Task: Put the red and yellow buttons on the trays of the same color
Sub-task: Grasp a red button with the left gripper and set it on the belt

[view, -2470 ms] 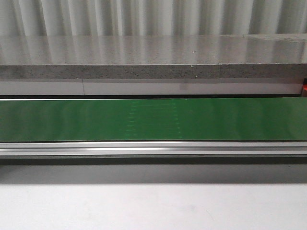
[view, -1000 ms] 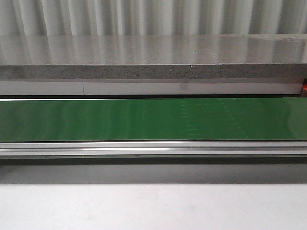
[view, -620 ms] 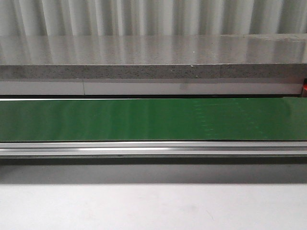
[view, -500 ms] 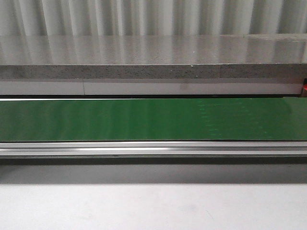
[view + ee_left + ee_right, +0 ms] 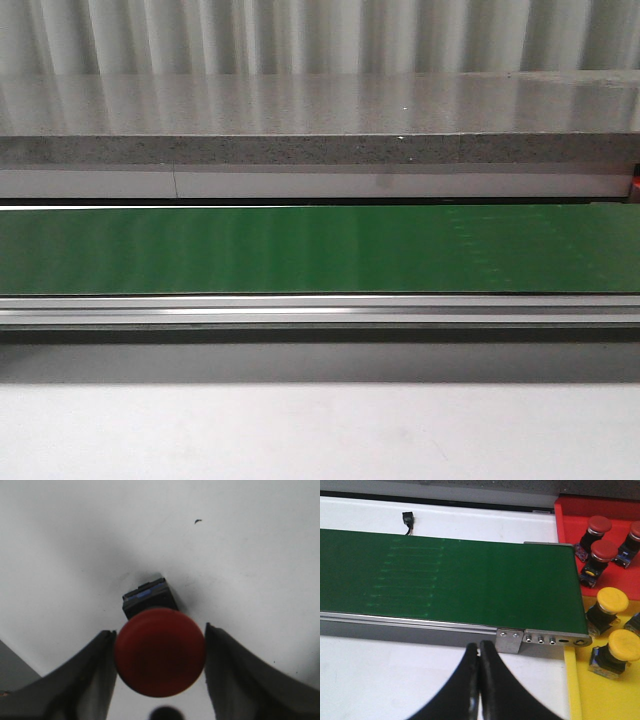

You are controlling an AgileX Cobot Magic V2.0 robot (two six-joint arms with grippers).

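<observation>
The front view shows only the green conveyor belt (image 5: 320, 250), its metal rail, the grey stone ledge (image 5: 320, 120) behind it and the white bench (image 5: 320, 430) in front; neither arm nor any button appears there.

The left wrist view supplies what the front view lacks. The left pincer (image 5: 160, 680) sits over the white bench with a red button (image 5: 160, 651) between its two dark fingers (image 5: 85, 680). The red cap fills the gap from one finger to the other, and the button's dark base with a blue strip pokes out beyond it. The fingers look to be pressed against the cap on both sides.

The right wrist view shows the right pincer (image 5: 480, 665) with its two fingers brought together, nothing between them, hanging over the bench just before the belt's end. Beside that end stand a red tray (image 5: 570, 515) holding three red-capped buttons (image 5: 604, 550) and a yellow tray (image 5: 572, 690) holding two yellow-capped buttons (image 5: 612, 600), with a sliver of another at the picture's edge.

Against the earlier front pictures, the faint pale marks on the belt now lie further to the right; all else there looks the same.
</observation>
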